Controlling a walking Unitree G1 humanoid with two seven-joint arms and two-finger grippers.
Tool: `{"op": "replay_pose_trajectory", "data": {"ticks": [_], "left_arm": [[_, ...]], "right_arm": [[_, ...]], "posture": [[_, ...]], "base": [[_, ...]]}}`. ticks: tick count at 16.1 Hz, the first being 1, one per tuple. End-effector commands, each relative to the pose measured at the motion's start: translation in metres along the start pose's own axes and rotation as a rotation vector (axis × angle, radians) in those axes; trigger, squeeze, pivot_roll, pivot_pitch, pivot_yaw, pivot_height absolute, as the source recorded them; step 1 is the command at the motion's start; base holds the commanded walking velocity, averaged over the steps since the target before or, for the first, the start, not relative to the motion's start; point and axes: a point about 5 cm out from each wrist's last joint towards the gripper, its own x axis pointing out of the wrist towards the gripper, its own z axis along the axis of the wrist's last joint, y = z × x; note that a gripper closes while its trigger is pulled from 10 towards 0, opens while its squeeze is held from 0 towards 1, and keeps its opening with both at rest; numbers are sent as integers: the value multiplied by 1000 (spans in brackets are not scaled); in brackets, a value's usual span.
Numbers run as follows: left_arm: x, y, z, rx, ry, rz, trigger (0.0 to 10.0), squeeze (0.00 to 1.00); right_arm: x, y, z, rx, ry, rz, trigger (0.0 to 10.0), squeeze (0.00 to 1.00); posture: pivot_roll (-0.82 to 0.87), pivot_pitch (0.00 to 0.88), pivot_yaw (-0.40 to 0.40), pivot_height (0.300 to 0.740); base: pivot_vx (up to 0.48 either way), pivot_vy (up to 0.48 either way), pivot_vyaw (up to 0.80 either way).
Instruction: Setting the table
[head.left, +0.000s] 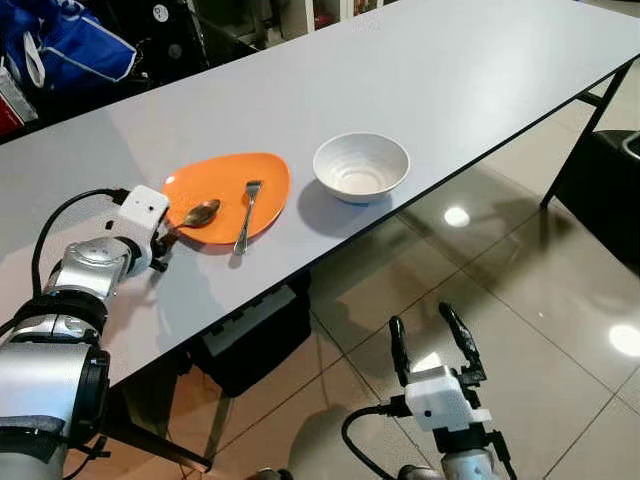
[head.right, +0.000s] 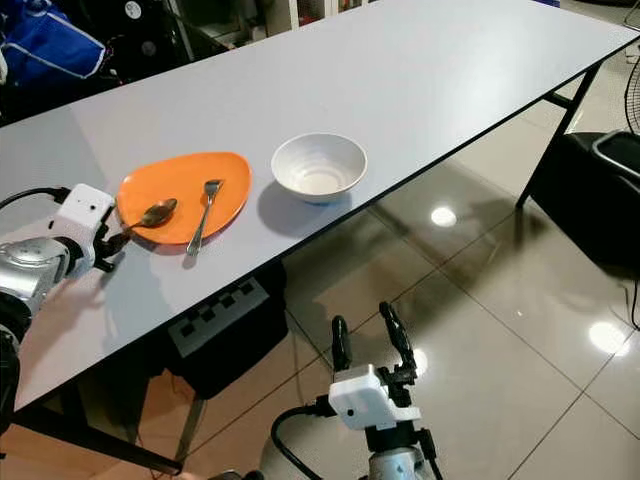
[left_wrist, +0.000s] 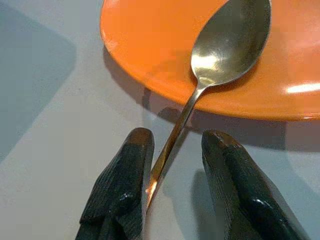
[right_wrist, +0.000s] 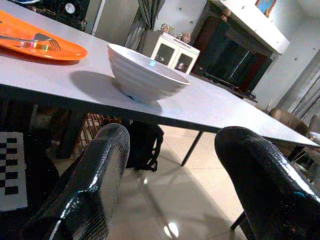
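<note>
Long grey table (head.left: 420, 70) carries an orange plate (head.left: 270, 170) near the front edge and a white bowl (head.left: 361, 166) just beside it, to the robot's right, not touching. On the plate: a fork (head.left: 247, 214) and a spoon (head.left: 193, 216). Fork lies tines up on the plate, pointing away from the robot, handle end reaching over the near rim toward the table edge; long axis runs roughly near-to-far with a slight slant. Spoon bowl rests face up on the plate's left part; its handle runs off the rim, down and out toward the left gripper (left_wrist: 175, 150), so the long axis slants from plate centre toward the robot's left. Left gripper sits low at the tabletop beside the plate's left rim, fingers apart, with the handle tip between them; the handle appears to lie against one finger (left_wrist: 127, 180) while the other stands clear, so no clamp that can be seen. Right gripper (head.left: 432, 338) hangs at about table level over the tiled floor (head.left: 520, 300), fingers wide apart, holding nothing; its wrist view looks across at the bowl from just above the tabletop. Judgement on progress: plate and bowl are down, both utensils are still on the plate and not laid beside it, so the setting is partway. Likely left: close on the spoon handle, lift it off, lay it next to the plate or bowl, then deal with the fork.
</note>
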Motion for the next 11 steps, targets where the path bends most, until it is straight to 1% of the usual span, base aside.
{"op": "replay_pose_trajectory", "data": {"ticks": [1, 4, 7, 9, 11], "left_arm": [[-3, 5, -8, -14, 33, 22, 10000, 0], [0, 0, -8, -33, 36, 2, 10000, 0], [2, -6, -5, -27, 36, -12, 10000, 0], [3, -6, -3, -25, 31, -5, 10000, 0], [2, -2, -1, -38, 11, 27, 10000, 0]], "right_arm": [[0, -1, -1, 10, 2, 4, 10000, 0], [5, -5, -3, -2, -15, 5, 10000, 0], [10, -7, -5, -14, -34, 5, 10000, 0], [12, -9, -6, -18, -33, -1, 10000, 0], [15, -9, -7, -19, -32, -3, 10000, 0]], "posture": [[-102, 94, 90, 740], [-114, 74, 68, 740], [-130, 62, 59, 740], [-139, 63, 61, 740], [-140, 62, 64, 740]], "base": [[0, 0, 0], [0, 0, 0], [0, 0, 0], [0, 0, 0], [0, 0, 0]]}}
